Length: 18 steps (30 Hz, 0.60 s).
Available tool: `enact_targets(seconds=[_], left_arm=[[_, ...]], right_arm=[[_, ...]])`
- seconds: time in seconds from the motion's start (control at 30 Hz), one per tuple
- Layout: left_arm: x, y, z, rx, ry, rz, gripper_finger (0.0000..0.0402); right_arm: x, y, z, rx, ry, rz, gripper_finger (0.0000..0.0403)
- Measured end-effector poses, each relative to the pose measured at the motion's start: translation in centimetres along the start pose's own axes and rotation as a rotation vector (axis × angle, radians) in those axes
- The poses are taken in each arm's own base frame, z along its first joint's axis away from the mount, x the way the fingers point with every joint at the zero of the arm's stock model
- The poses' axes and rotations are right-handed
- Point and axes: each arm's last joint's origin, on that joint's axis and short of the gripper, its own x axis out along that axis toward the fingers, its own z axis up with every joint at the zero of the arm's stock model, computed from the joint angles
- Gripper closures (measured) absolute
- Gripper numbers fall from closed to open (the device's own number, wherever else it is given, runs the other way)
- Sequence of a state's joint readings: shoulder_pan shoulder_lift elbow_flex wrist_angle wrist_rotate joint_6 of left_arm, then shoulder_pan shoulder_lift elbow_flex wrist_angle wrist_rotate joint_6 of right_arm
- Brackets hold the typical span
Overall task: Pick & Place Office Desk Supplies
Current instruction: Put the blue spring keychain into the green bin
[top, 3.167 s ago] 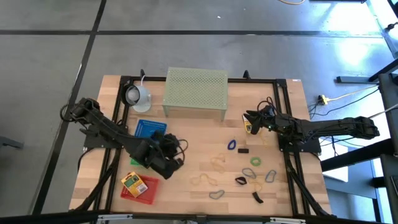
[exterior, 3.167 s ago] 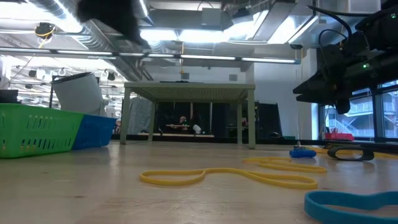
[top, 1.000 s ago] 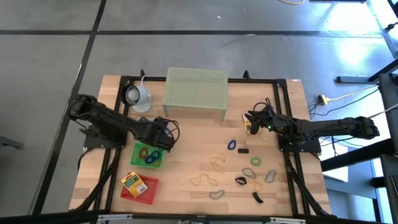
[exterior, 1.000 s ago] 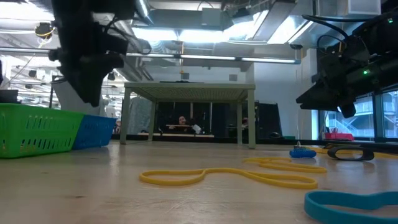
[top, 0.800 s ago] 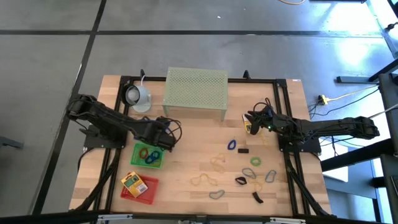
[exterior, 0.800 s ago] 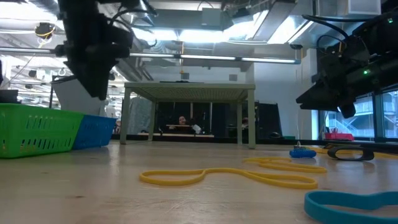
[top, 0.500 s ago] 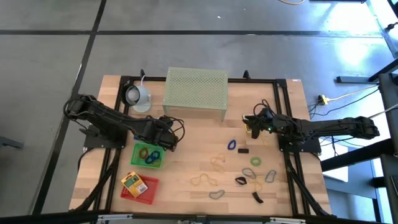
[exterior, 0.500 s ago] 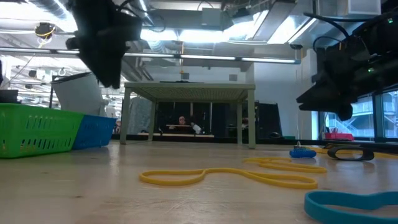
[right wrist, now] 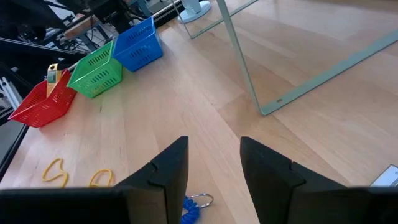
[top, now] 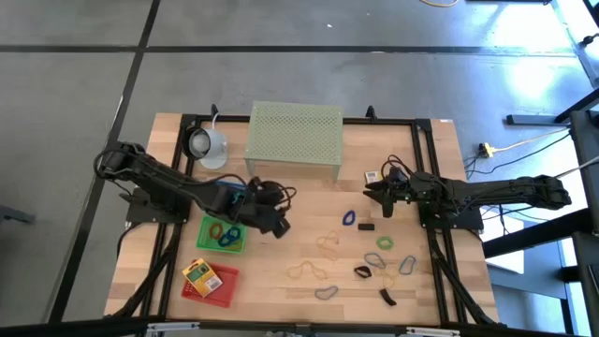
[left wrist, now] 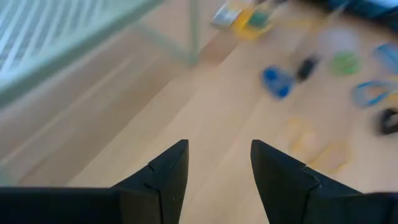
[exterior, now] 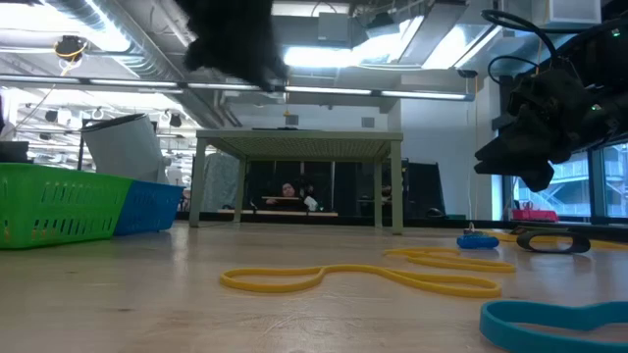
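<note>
My left gripper [top: 280, 224] hangs open above bare wood, right of the green basket [top: 223, 233], nothing between its fingers [left wrist: 217, 147]. My right gripper [top: 369, 192] hovers open right of the mesh stand's near right leg, empty in the right wrist view [right wrist: 213, 140]. A small pale box [top: 372, 176] lies on the table just beyond it. Loose loops lie near the right: a blue loop [top: 348, 218], a green loop [top: 385, 242], yellow loops [top: 328, 245] and several more. Black clips [top: 362, 272] lie among them.
The pale green mesh stand [top: 294, 139] stands at the far middle, a white lamp-like object [top: 206, 145] to its left. A red basket [top: 211, 279] holds a yellow box [top: 197, 271]. A blue basket [right wrist: 140, 42] sits behind the green one, mostly under my left arm.
My left gripper has moved from above the green basket toward the table's right and is now open and empty. My right gripper has shifted slightly, and the small box that showed at its tip now lies apart from it, toward the far edge.
</note>
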State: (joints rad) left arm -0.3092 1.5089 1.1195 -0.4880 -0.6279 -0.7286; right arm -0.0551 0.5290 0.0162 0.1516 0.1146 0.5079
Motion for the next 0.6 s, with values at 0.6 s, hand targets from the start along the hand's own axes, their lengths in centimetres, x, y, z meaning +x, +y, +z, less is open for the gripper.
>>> enact_targets(seconds=[0.6], left_arm=[[4.6, -5.6, -2.3, 0.037, -0.172, -0.147, 0.0233]], right_arm=[[-0.3, 1.9, 0.4, -0.043, -0.090, 0.115, 0.0256]])
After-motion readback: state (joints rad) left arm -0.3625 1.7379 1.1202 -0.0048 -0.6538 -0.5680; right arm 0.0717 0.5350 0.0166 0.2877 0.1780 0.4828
